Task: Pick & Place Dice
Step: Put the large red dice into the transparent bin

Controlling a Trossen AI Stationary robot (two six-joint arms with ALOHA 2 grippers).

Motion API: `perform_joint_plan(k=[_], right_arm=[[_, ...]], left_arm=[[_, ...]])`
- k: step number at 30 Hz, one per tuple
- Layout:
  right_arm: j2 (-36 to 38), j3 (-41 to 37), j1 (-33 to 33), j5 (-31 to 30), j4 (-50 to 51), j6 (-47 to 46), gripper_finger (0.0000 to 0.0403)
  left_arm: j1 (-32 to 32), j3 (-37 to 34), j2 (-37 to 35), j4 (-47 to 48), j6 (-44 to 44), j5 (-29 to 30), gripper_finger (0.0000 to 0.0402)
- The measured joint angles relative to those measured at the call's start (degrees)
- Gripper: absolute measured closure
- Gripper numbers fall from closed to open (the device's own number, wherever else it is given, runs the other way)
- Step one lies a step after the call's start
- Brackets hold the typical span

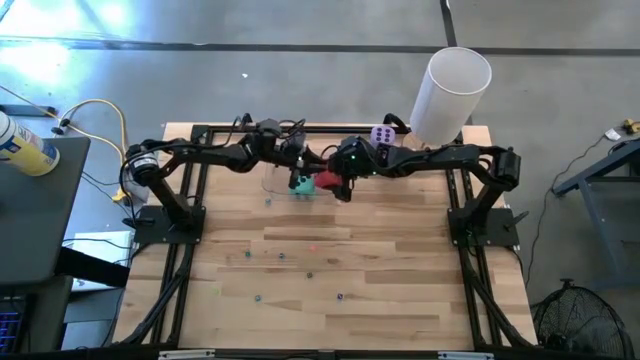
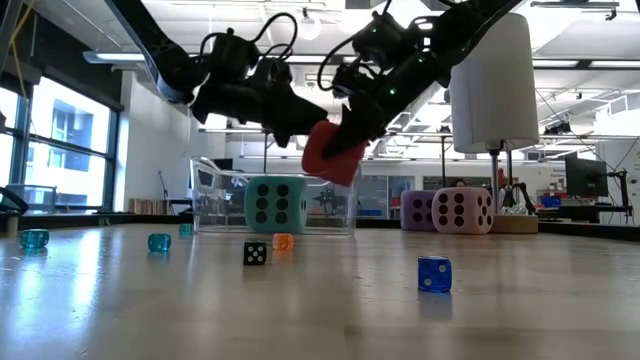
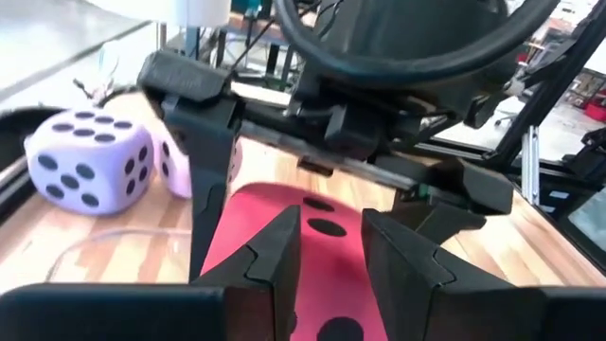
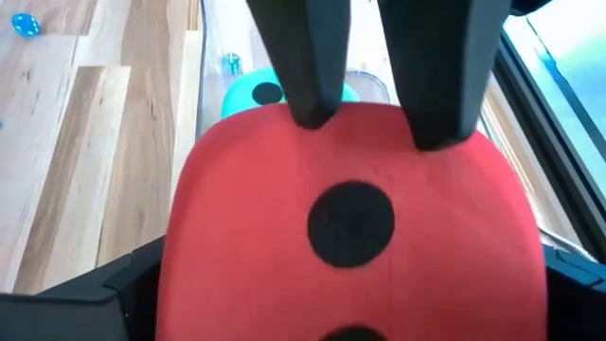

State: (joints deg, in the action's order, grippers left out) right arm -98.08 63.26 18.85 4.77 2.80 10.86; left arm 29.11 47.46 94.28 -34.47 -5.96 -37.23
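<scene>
The red die (image 2: 333, 152) hangs in the air above the rim of a clear plastic bin (image 2: 215, 205) near the far edge of the wooden tabletop (image 1: 330, 275). The right tool (image 2: 345, 135) grips it, fingers spread wide across its sides (the right wrist view shows the red face with dark pips filling the space between those fingers). The left tool (image 3: 331, 248) sits just beside the red die, pointing at it; its 2 fingers stand a narrow gap apart with nothing visibly pinched between them.

The teal-green die (image 2: 275, 204) rests inside the bin, under the red one. The purple die (image 2: 418, 209) and the pink die (image 2: 462, 210) sit touching each other on the tabletop, off to the side near the base of a tall white cylinder (image 1: 451, 93).

Several small dice lie scattered on the nearer tabletop, among them a black one (image 2: 255, 253), an orange one (image 2: 283, 241) and a blue one (image 2: 434, 274).
</scene>
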Motion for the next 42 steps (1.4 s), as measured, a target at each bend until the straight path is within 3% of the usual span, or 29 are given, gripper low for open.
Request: perform_joint_plan(k=[14,26,34,42], right_arm=[[0.2,0.1,0.1,-0.7,1.3,-0.3,0.001],[0.3,0.3,0.0,-1.9,2.0,-0.2,0.0011],[0.3,0.4,0.2,-6.7,4.6,-0.2,0.0011],[0.3,0.3,0.1,-6.2,5.3,-0.5,0.0011]], left_arm=[[3.0,-0.3,0.3,8.3,-3.3,-0.3,0.0292],[3.1,-0.3,-0.5,7.7,-3.2,-1.7,0.0292],[2.9,-0.2,-1.1,9.0,-5.4,-11.8,0.0292],[2.9,-0.2,-1.1,17.3,-2.1,-8.1,0.0292]])
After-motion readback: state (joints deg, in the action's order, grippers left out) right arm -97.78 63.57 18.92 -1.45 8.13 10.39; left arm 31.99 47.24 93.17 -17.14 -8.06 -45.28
